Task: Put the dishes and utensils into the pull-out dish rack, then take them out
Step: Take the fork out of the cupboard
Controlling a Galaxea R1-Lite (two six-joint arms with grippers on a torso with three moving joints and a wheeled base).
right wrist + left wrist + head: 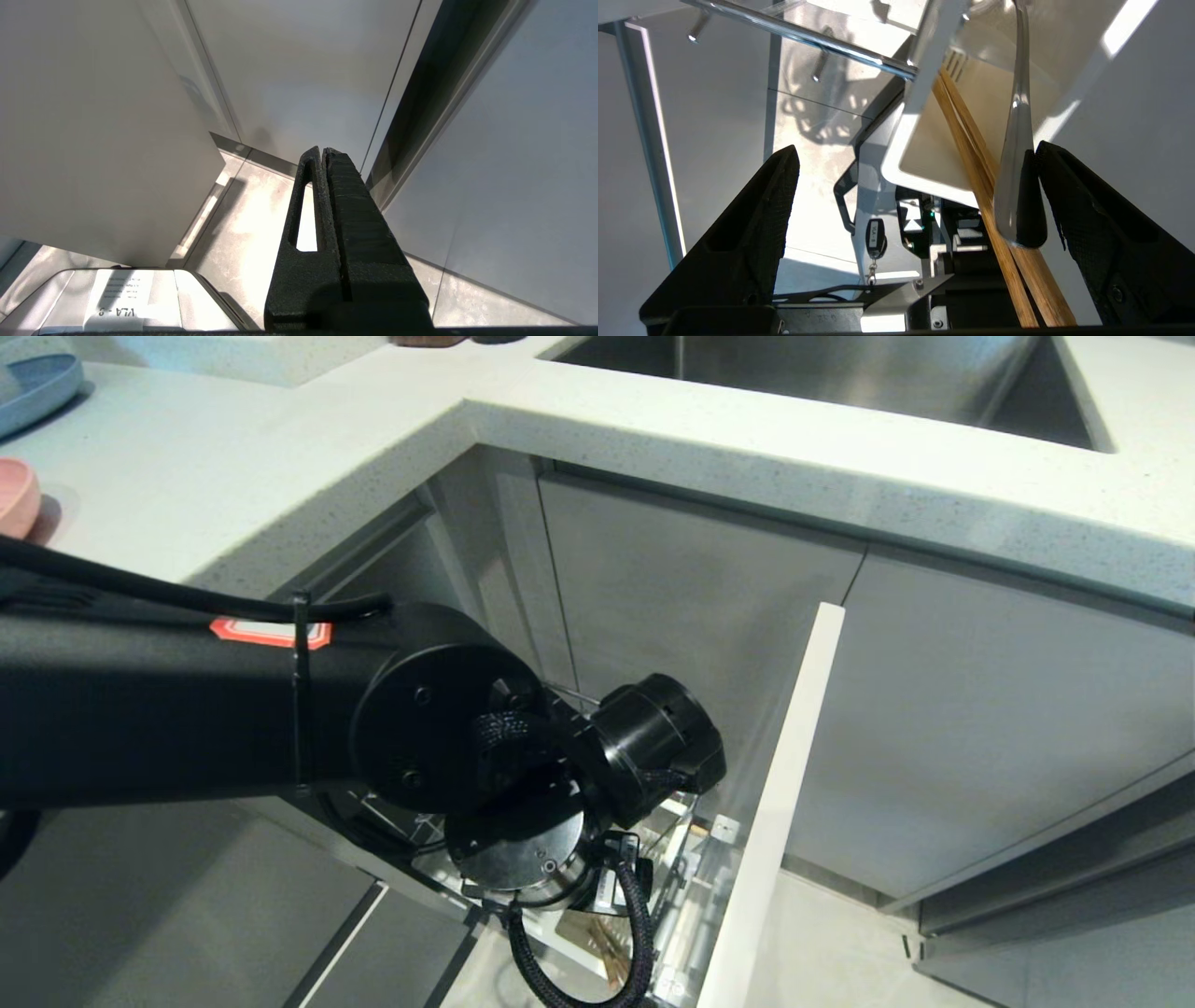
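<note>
Overhead, the left arm (280, 700) reaches down into the rack (691, 859) below the counter (653, 420); a pink bowl (17, 497) sits on the counter. Left wrist: left gripper (915, 196) spread wide, holding nothing, with chopsticks (971, 154) and fork (1017, 140) in the caddy (924, 154) beside one finger (1087, 210). Right wrist: right gripper (323, 154) clenched, empty, near cabinet doors (303, 70).

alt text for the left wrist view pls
The left gripper hangs open over the white utensil caddy, its fingers wide apart. A silver fork handle and a pair of wooden chopsticks stick out of the caddy beside one finger. A chrome rack bar runs behind.
</note>
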